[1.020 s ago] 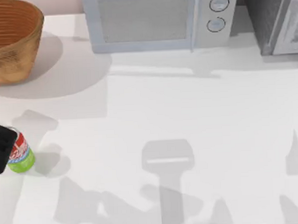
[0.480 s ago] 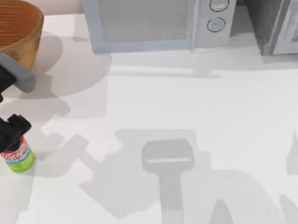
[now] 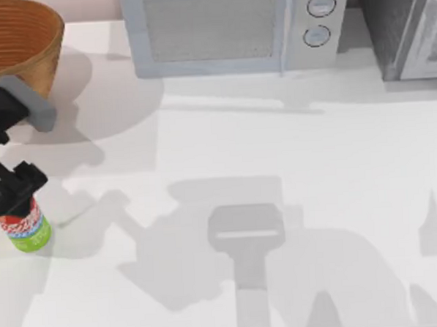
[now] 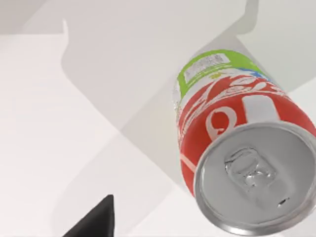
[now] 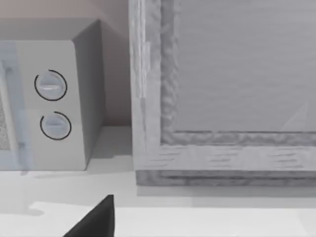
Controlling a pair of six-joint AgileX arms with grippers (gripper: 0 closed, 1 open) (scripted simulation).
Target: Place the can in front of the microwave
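Can (image 3: 28, 228) stands upright on the white desk (image 3: 292, 167), far left edge of the top view, a bit below mid-height. Red upper half, lime-green lower half. Left pincer (image 3: 15, 192) sits right over its top, black fingers overlapping the red band; can't tell from this angle whether it's open or clamped on the can.

Left wrist view: the can (image 4: 237, 148) seen from above at an angle, silver lid with pull tab, large white script lettering on red, not readable as a word. A small white label panel with fine print sits on the green part, too small to read. One black fingertip (image 4: 96, 219) pokes in at the lower edge, apart from the can.

Microwave (image 3: 233, 31) is along the top edge of the top view, centre, well apart from the can; mesh window, vertical handle, two round knobs at its right. No writing legible on it. Wicker basket (image 3: 19, 57) in the upper left corner, darker steel appliance (image 3: 405, 25) in the upper right corner.

Right wrist view: the microwave's knob end (image 5: 54, 106) beside the steel appliance (image 5: 222, 94); a black fingertip (image 5: 96, 219) at the lower edge. Right pincer state: can't tell.
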